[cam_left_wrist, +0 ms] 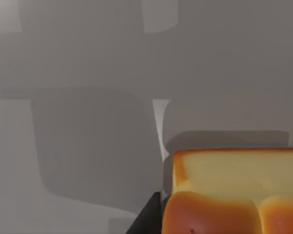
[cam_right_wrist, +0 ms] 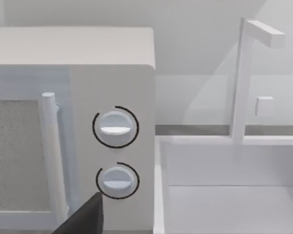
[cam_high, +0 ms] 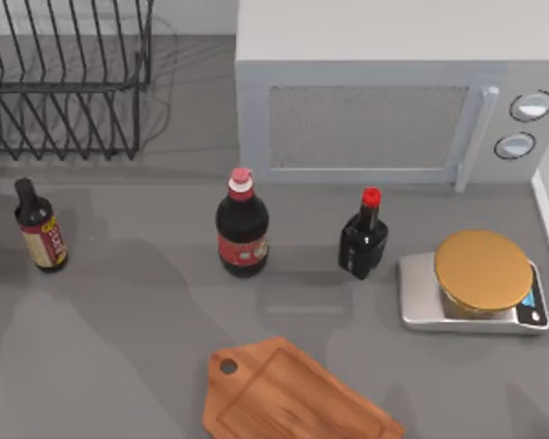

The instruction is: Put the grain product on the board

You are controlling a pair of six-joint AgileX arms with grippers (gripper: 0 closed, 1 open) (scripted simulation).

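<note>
One bread loaf (cam_left_wrist: 234, 195) (golden crust, pale cut face) sits right at the left end effector (cam_left_wrist: 154, 214), above grey table (cam_left_wrist: 88, 73); whether it is gripped I cannot tell. One board (cam_high: 288, 398) lies on the table, with three bottles (cam_high: 242, 224), one scale (cam_high: 476, 293), one microwave (cam_high: 384, 91) and one dish rack (cam_high: 64, 82). The right end effector (cam_right_wrist: 85, 219) faces the microwave's two knobs (cam_right_wrist: 115, 127).

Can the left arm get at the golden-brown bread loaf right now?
Likely yes: in the left wrist view the golden-brown bread loaf lies right against the left gripper, nothing between them, grey table beyond. The right gripper faces the white microwave.
</note>
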